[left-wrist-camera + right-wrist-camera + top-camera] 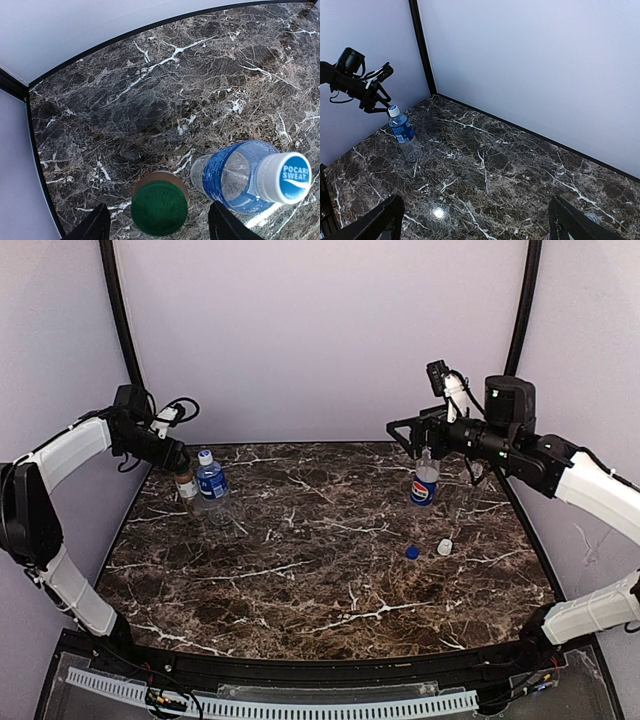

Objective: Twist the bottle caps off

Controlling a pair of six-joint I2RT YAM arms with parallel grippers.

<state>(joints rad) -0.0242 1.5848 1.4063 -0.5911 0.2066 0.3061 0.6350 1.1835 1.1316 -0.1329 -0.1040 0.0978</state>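
A short bottle with brown contents (186, 487) stands at the far left, its green cap (159, 207) still on. My left gripper (178, 460) (159, 206) is open around that cap, a finger (95, 226) on each side and a gap to both. Beside it stands a blue-labelled bottle (211, 483) (235, 177) (402, 132) with its blue-topped cap (290, 177) on. My right gripper (424, 443) (475, 225) hangs open just above the Pepsi bottle (424, 485). A blue cap (412, 552) and a white cap (445, 547) lie loose on the table.
The dark marble table (320, 580) is walled by pale panels at the back and both sides, with black corner posts (122, 310). The two left bottles stand close to the left wall.
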